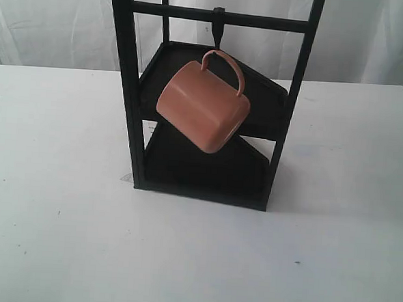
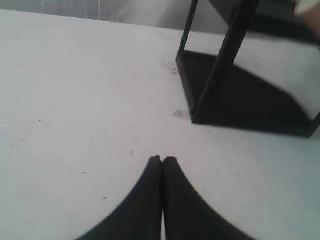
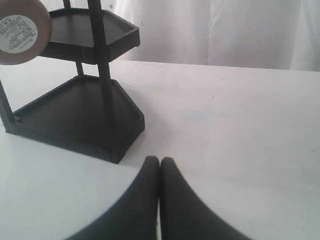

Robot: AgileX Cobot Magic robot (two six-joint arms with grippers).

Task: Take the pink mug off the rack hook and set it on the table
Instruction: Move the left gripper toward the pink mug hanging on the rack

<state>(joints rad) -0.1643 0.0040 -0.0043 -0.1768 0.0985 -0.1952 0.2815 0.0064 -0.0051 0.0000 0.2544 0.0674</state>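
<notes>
Nothing is done yet. The left claw (image 2: 162, 159) and right claw (image 3: 159, 159) hover low over the table (image 1: 59, 238), pinched closed and empty. Beyond them the pink mug (image 1: 203, 106) hangs tilted by its handle on the rack hook (image 1: 219, 30) — grasp, lift-off and set-down all remain.

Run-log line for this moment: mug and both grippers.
pink mug: hanging by handle on rack hook | left gripper: shut, empty | right gripper: shut, empty | table: no mug yet

Open table (image 1: 59, 238) before rack (image 1: 200, 170) (uprights (image 1: 127, 85) flanking mug (image 1: 203, 106))
</notes>
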